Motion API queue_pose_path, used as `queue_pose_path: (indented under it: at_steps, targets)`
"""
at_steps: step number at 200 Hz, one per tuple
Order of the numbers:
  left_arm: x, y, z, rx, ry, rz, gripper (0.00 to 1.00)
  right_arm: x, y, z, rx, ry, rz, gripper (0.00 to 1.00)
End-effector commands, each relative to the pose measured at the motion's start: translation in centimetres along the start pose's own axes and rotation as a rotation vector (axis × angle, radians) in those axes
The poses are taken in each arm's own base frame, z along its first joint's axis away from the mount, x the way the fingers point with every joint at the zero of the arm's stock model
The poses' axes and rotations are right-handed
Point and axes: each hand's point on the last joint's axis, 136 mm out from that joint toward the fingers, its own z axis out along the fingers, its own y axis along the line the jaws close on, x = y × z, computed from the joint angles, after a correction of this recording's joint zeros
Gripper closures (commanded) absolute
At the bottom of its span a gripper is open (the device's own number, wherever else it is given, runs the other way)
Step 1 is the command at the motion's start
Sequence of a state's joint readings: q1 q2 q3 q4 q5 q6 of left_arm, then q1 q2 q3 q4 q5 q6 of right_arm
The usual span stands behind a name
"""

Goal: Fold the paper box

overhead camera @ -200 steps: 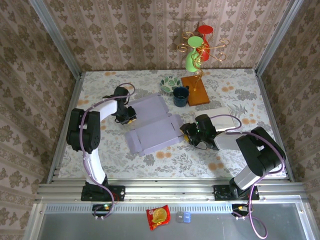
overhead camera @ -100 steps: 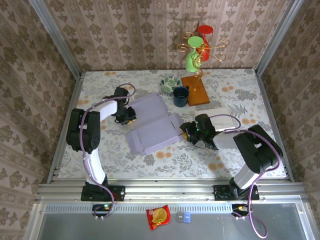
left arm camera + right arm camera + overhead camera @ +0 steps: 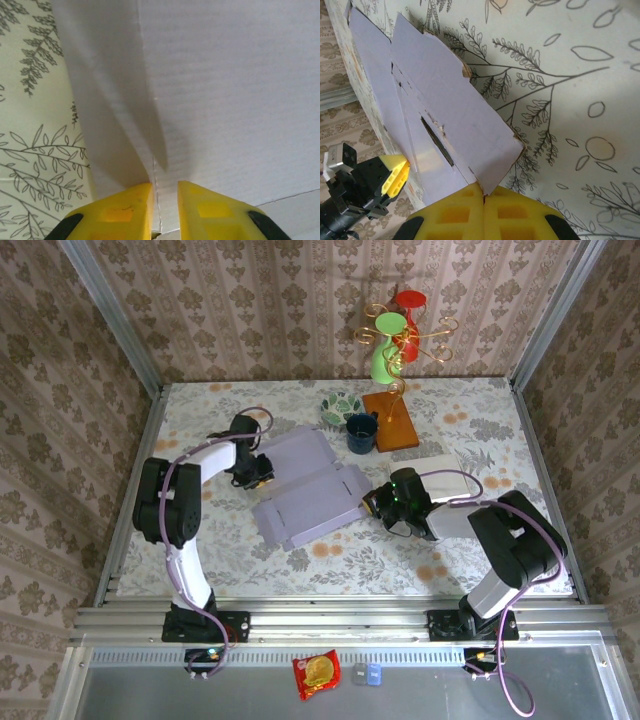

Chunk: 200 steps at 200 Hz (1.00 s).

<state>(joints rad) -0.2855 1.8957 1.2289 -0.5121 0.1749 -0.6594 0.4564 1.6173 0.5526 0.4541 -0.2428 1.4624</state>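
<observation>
Lilac corrugated paper box (image 3: 305, 495), lying unfolded, is pinched at one edge by the fully closed right gripper (image 3: 484, 197), with the slightly open left gripper over it, holding nothing.

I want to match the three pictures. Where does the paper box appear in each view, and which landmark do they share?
Top external: the paper box is in the middle of the floral tablecloth.
Left wrist: the paper box covers the upper right, above the yellow fingers.
Right wrist: the paper box runs from the upper left to the bottom centre.
Shared landmark: the floral tablecloth under the box.
</observation>
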Motion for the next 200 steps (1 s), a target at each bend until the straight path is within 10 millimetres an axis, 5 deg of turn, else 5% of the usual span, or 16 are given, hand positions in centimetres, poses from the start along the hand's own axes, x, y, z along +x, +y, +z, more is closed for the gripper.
queue_pose_path:
  at_steps: [1,36,71,95,116,139,148,200]
  targets:
    - [-0.1,-0.8,-3.2,-0.021,-0.095,0.122,0.74,-0.3,-0.3,-0.8,0.038,-0.029,0.049,1.0]
    - [2.1,-5.0,-9.8,0.04,-0.284,0.443,0.64,0.4,0.6,-2.5,0.094,-0.009,0.109,1.0]
    - [11.1,-9.4,-14.3,0.203,-0.395,0.868,0.58,0.9,2.4,-4.2,0.13,0.009,0.17,1.0]
    - [16.8,-9.6,-15.9,0.3,-0.412,1.084,0.53,1.5,3.8,-5.2,0.167,0.033,0.215,1.0]
    - [19.7,-8.7,-16.4,0.275,-0.429,1.225,0.49,1.8,4.9,-6.1,0.186,0.047,0.25,1.0]
    - [20.6,-7.6,-15.5,0.162,-0.407,1.305,0.47,2.2,6.1,-6.8,0.196,0.071,0.281,1.0]
    - [20.4,-7.2,-15.1,0.093,-0.407,1.332,0.35,2.4,6.4,-7.0,0.206,0.083,0.291,1.0]
    - [16.6,-6.0,-15.0,-0.229,-0.493,1.366,0.35,2.9,7.3,-8.5,0.236,0.105,0.312,1.0]
